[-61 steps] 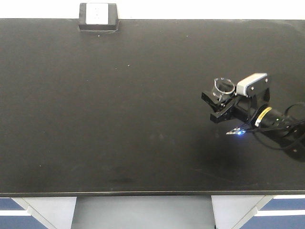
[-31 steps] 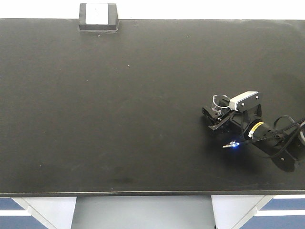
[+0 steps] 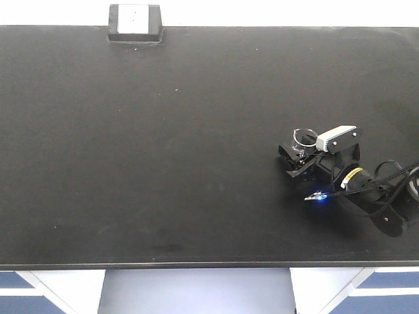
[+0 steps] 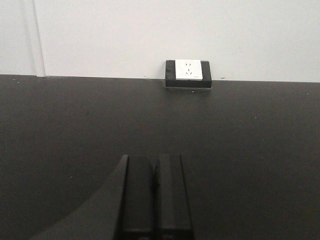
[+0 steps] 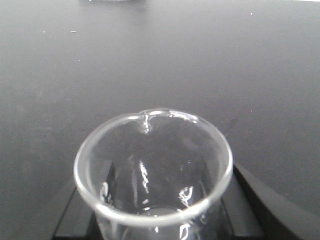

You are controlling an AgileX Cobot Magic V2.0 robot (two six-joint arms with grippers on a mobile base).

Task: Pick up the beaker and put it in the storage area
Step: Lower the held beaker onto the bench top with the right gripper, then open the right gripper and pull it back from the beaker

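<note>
The small clear glass beaker (image 3: 304,138) stands upright between the fingers of my right gripper (image 3: 289,161), low over the right part of the bare black benchtop (image 3: 163,144) that is the storage area. In the right wrist view the beaker (image 5: 152,170) fills the lower frame, its spout pointing away, with a black finger (image 5: 75,220) close against each side of it. My right gripper (image 5: 155,222) is shut on it. My left gripper (image 4: 155,165) shows only in the left wrist view, shut and empty above the benchtop (image 4: 60,130).
A small black box with a white socket face (image 3: 134,23) sits at the bench's far edge against the white wall, and it also shows in the left wrist view (image 4: 188,74). The right arm's cables (image 3: 393,180) trail to the right edge.
My right gripper has come down and toward the front edge with the beaker in it. It has barely moved over the last half second.
</note>
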